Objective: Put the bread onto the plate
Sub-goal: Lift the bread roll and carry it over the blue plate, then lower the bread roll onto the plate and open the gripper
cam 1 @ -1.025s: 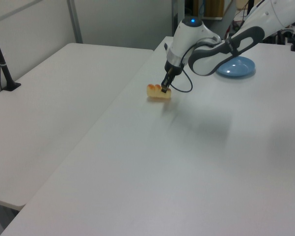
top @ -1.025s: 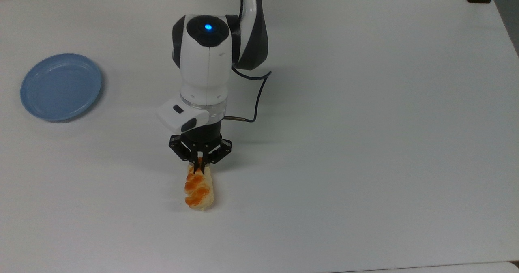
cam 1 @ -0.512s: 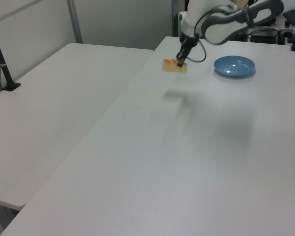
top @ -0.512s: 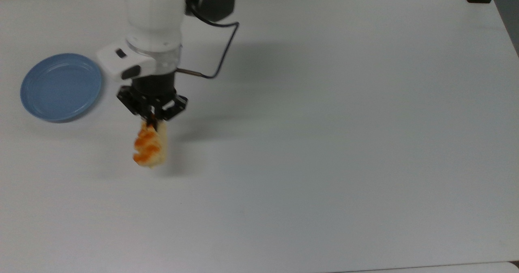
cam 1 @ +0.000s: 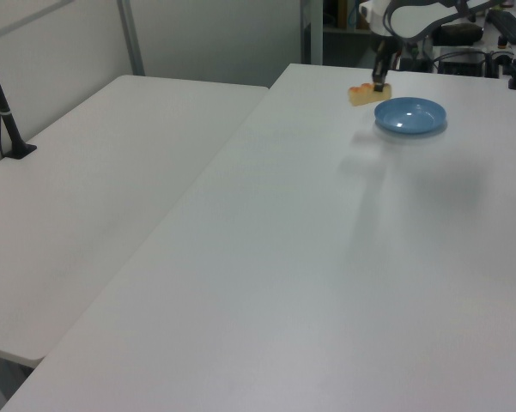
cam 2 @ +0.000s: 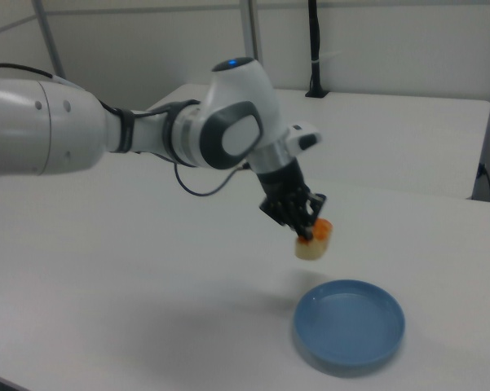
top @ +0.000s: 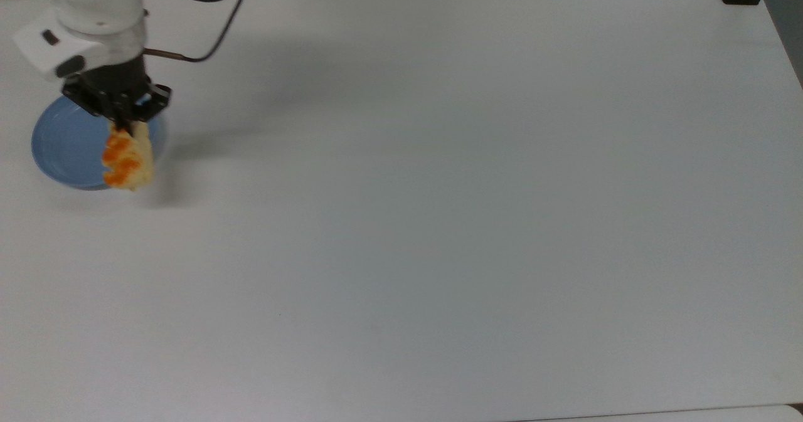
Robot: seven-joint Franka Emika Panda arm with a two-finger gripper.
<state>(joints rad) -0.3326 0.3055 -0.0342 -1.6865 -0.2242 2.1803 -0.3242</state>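
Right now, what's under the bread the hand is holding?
The bread hangs in the hand, clear of the table. Below it lies the plate's near rim and bare white table; the bread's underside is hidden.

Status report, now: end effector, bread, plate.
End effector shut on the bread. Bread airborne, near the plate, not yet down. Plate empty. Nothing in the way on the table.

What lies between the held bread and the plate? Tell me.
Nothing: in the right view the bread, held by the gripper, hangs above the plate with bare air between.
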